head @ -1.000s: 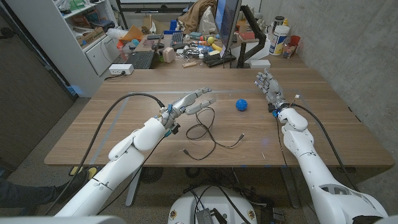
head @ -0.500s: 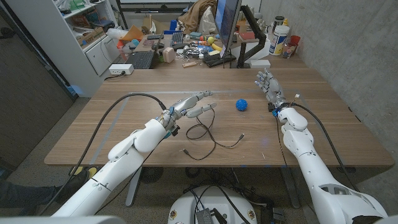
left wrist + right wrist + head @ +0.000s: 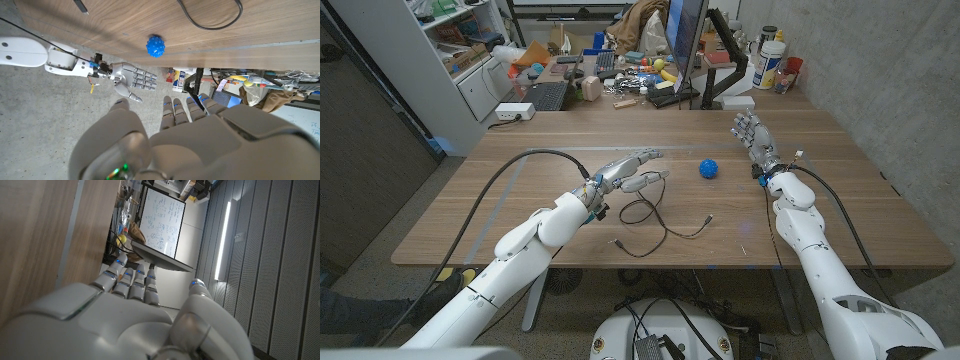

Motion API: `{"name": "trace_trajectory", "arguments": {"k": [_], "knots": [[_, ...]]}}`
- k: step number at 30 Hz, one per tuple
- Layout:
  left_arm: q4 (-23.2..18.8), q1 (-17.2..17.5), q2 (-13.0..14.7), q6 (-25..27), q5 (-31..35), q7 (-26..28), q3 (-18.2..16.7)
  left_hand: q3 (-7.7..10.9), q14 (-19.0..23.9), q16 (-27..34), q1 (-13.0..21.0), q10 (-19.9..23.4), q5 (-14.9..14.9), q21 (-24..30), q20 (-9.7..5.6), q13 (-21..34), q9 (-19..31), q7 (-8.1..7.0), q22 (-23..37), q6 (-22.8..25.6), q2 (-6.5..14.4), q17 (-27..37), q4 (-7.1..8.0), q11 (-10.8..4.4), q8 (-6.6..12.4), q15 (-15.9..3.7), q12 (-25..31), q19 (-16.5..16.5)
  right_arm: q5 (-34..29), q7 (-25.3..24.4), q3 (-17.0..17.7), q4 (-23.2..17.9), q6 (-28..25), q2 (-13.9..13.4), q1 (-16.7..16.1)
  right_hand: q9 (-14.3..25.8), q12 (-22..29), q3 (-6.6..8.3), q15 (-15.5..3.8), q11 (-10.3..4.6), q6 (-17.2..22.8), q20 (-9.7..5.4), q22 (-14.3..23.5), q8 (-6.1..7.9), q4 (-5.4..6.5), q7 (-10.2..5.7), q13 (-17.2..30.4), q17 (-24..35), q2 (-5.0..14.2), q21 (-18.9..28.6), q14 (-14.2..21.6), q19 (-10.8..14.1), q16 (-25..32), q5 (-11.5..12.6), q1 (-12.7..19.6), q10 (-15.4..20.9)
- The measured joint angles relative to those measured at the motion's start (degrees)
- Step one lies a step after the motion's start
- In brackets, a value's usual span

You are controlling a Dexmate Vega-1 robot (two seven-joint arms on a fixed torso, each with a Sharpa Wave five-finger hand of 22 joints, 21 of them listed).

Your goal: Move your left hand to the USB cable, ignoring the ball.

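A thin black USB cable [image 3: 653, 214] lies in a loose loop near the table's front middle, one plug end [image 3: 618, 242] toward the front edge. My left hand [image 3: 626, 170] hovers over the far part of the loop, fingers spread and holding nothing. The cable [image 3: 212, 20] also runs past my left hand [image 3: 165, 142] in the left wrist view. A blue spiky ball [image 3: 708, 168] [image 3: 155, 45] sits just right of that hand, apart from it. My right hand [image 3: 752, 136] [image 3: 131, 80] stands open over the table's right side; its back [image 3: 125, 320] fills the lower right wrist view.
The wooden table [image 3: 520, 200] is bare on its left. Along its far edge sit a keyboard [image 3: 546, 96], a monitor [image 3: 685, 40], bottles [image 3: 770, 60] and assorted clutter. A white shelf unit [image 3: 430, 60] stands at the back left.
My left hand has dipped slightly toward the cable loop, its fingertips a little lower and nearer. The right hand, the ball and the cable have stayed put.
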Motion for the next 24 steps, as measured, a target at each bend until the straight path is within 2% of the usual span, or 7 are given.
{"name": "trace_trajectory", "arguments": {"k": [18, 24], "knots": [[-0.5, 0.0, 0.4, 2.1, 4.3, -0.1, 0.7, 0.25, 0.3, 0.0, 0.5, 0.4, -0.2, 0.0, 0.0, 0.0, 0.0, -0.4, 0.0, 0.4, 0.0, 0.0, -0.24, -0.4, 0.0, -0.3, 0.0, 0.0, 0.2, 0.0, 0.2, 0.4, 0.3, -0.2, 0.3, 0.0, 0.0, 0.0, 0.0, 0.0, 0.0, 0.0, 0.0, 0.0, 0.0, 0.0, 0.0, 0.0, 0.0, -0.4, 0.0, 0.0, 0.0, 0.0, 0.0, 0.0], [-0.6, -0.4, 1.0, 2.7, 5.2, -0.6, 2.0, 0.24, 0.3, 0.0, 0.5, 0.8, -0.2, 0.0, 0.0, 0.0, 0.0, -0.6, 0.0, 0.6, 0.0, 0.0, -0.24, -0.22, 0.0, -0.3, 0.0, 0.0, 0.2, 0.1, 0.2, 0.4, 0.3, -0.3, 0.3, 0.0, 0.0, -0.16, -0.32, 0.0, 0.0, 0.0, 0.0, 0.0, -0.16, 0.0, 0.0, 0.0, 0.0, -0.4, 0.3, 0.0, 0.0, 0.0, 0.0, 0.0]]}}
